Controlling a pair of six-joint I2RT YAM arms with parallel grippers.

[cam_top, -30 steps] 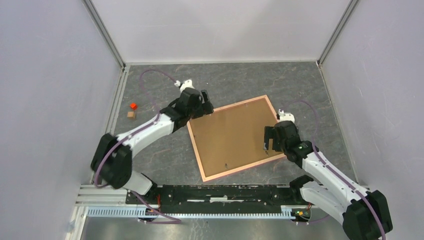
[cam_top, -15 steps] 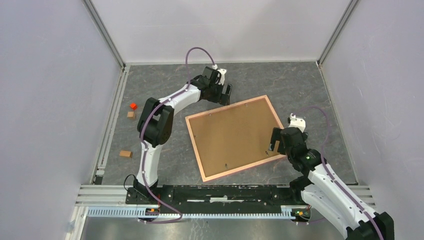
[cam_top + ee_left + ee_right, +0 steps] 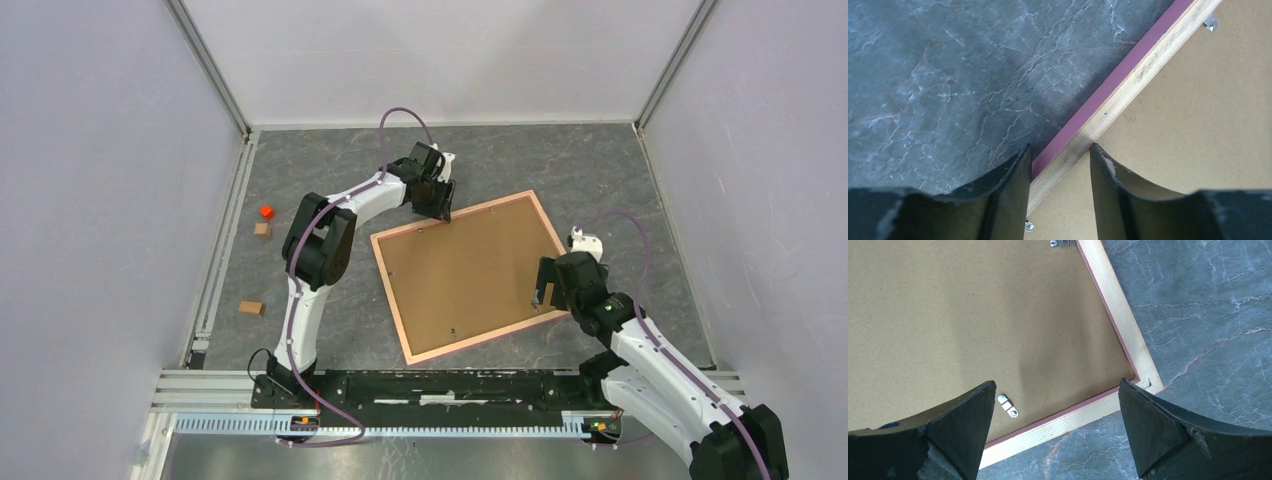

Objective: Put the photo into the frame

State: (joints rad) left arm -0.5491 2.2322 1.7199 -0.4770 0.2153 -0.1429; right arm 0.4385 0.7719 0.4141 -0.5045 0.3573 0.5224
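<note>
Two six-joint arms, the left arm (image 3: 352, 199) and the right arm (image 3: 652, 352), are built of rounded white link shells joined by black joint housings. A thin purple cable (image 3: 400, 112) runs along each arm to a small white block (image 3: 583, 240) at the wrist. A green light (image 3: 603, 308) shows on the right forearm. The left gripper (image 3: 1060, 150) and right gripper (image 3: 1058, 385) each carry two matte black, wedge-shaped fingers (image 3: 960, 420) with pale, scuffed edges. Both bases sit on a black plate (image 3: 440, 385) above a ribbed aluminium rail (image 3: 400, 424).
</note>
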